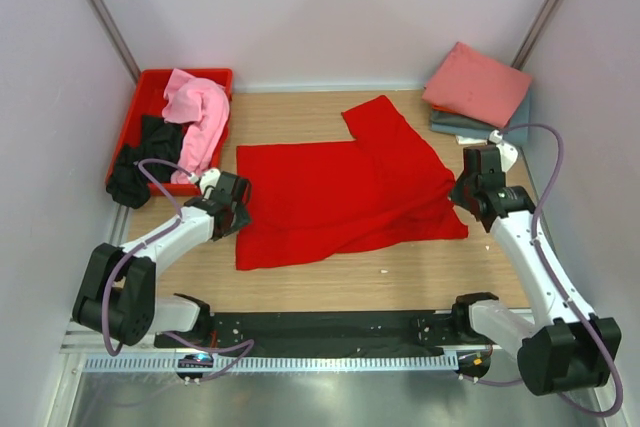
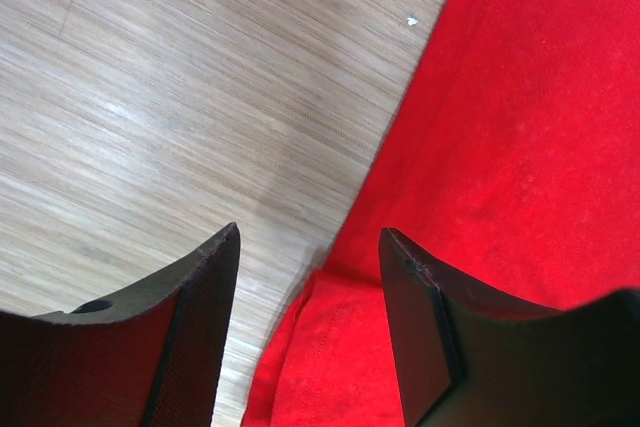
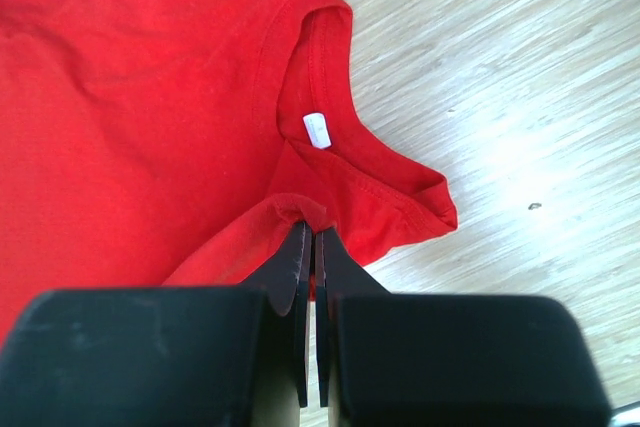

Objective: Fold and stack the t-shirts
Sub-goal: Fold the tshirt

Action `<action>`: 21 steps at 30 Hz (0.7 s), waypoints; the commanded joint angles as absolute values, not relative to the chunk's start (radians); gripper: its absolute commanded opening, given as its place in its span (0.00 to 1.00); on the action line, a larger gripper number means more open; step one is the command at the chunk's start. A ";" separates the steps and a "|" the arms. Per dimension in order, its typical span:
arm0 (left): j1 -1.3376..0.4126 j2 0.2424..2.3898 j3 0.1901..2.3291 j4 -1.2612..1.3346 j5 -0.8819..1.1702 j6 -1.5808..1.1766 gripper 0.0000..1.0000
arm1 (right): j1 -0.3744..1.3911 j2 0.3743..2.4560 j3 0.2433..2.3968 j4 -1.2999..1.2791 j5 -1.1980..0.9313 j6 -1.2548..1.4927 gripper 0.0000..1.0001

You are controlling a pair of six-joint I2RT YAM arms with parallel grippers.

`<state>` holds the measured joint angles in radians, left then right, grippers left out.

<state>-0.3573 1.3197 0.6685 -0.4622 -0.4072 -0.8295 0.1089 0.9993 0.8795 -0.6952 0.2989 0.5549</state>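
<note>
A bright red t-shirt (image 1: 340, 192) lies spread on the wooden table, partly folded, one sleeve pointing to the back. My left gripper (image 1: 237, 209) is open over the shirt's left edge; in the left wrist view a fold of red cloth (image 2: 330, 347) lies between its spread fingers. My right gripper (image 1: 460, 190) is shut on the shirt near the collar (image 3: 330, 137); red cloth bunches at its fingertips (image 3: 300, 209). A salmon pink shirt (image 1: 478, 84) lies folded on a grey-blue one (image 1: 470, 125) at the back right. A light pink shirt (image 1: 197, 112) and a black one (image 1: 140, 162) lie in the crate.
A red plastic crate (image 1: 150, 87) stands at the back left against the wall. White walls close in the table on three sides. A black rail (image 1: 330, 327) runs along the near edge between the arm bases.
</note>
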 commanded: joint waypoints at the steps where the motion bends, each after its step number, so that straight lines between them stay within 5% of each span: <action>1: -0.351 1.284 0.677 -0.425 -0.399 -0.825 0.58 | 0.106 1.048 0.897 -0.608 0.313 0.566 0.01; 9: -0.353 1.187 0.669 -0.442 -0.341 -0.830 0.49 | 0.101 1.302 1.087 -0.534 0.307 0.549 0.01; 14: -0.354 1.140 0.667 -0.466 -0.338 -0.828 0.48 | 0.083 1.630 1.360 -0.534 0.324 0.532 0.04; 16: -0.354 1.135 0.670 -0.472 -0.333 -0.822 0.48 | 0.075 1.738 1.449 -0.599 0.286 0.526 0.24; 17: -0.354 1.135 0.672 -0.479 -0.324 -0.821 0.48 | 0.072 1.814 1.515 -0.621 0.269 0.520 0.60; 20: -0.365 1.131 0.675 -0.492 -0.305 -0.813 0.48 | 0.072 1.801 1.491 -0.637 0.264 0.508 0.90; 21: -0.371 1.128 0.673 -0.494 -0.298 -0.813 0.48 | 0.072 1.775 1.464 -0.615 0.271 0.508 0.93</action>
